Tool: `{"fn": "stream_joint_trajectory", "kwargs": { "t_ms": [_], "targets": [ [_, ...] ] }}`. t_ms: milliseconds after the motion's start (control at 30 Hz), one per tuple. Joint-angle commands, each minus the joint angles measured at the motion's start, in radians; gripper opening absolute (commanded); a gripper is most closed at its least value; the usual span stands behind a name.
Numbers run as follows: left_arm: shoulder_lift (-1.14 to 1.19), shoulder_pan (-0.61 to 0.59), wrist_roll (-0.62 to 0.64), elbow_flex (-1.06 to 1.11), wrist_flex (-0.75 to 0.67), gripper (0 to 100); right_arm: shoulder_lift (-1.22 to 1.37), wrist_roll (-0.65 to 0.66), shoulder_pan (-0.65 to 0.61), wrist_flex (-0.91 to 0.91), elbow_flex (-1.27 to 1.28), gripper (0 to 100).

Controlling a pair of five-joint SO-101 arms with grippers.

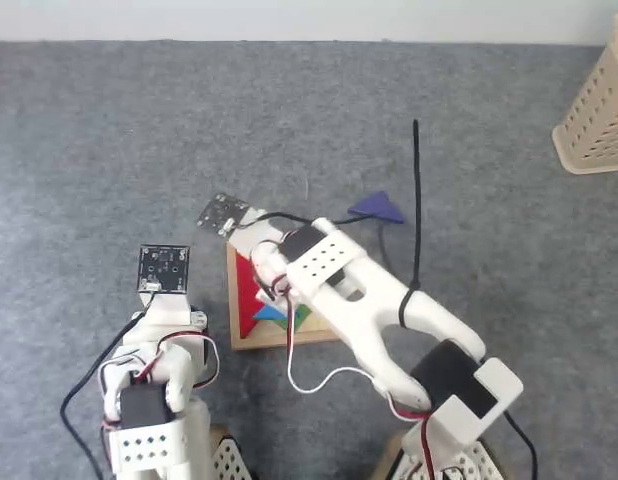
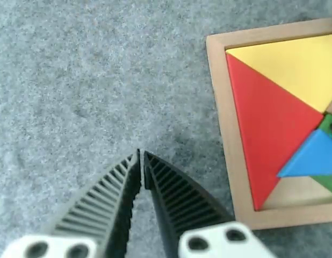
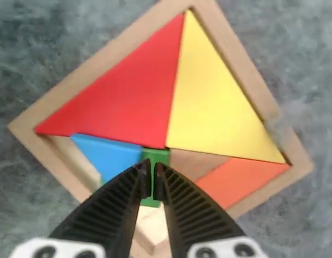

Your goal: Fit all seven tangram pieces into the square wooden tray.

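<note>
Closest to you, your left gripper [image 2: 142, 156] sits over the carpet [image 2: 74, 80] just beside the wooden tray [image 2: 219, 97], its jaws pressed together on nothing. Your right gripper [image 3: 151, 165] hangs over the tray's middle, tips all but meeting right above the green piece [image 3: 155, 155]. You can't tell from here whether they touch it, and nothing looks lifted. The red triangle [image 3: 117, 91], yellow triangle [image 3: 209, 107] and orange piece [image 3: 236, 180] lie seated around it, the blue piece partly on top of it, with bare wood [image 3: 190, 161] beside the green. Farther out, past the tray's far edge, the purple triangle [image 1: 377, 208] lies on the carpet, well apart from both grippers. Mind this: its long edge runs roughly across the table, its point aimed away from you. Your right arm [image 1: 369, 300] is plainly nearer, so that is likely the one to send, jaws opened across the short width
</note>
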Motion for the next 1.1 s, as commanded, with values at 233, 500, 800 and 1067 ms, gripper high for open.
{"fn": "stream_joint_trajectory", "kwargs": {
  "t_ms": [233, 500, 800, 1067],
  "targets": [
    [-0.012, -0.003, -0.006, -0.005, 0.005, 1, -0.012, -0.012, -0.062, 0.035, 0.000, 0.6],
    [-0.012, -0.003, -0.006, -0.005, 0.005, 1, -0.007, -0.034, -0.107, 0.035, 0.002, 0.6],
    [-0.012, -0.003, -0.006, -0.005, 0.005, 1, -0.008, -0.023, -0.116, 0.041, 0.008, 0.6],
    [-0.012, -0.003, -0.006, -0.005, 0.005, 1, -0.016, 0.040, -0.117, 0.061, 0.021, 0.6]
  ]
}}
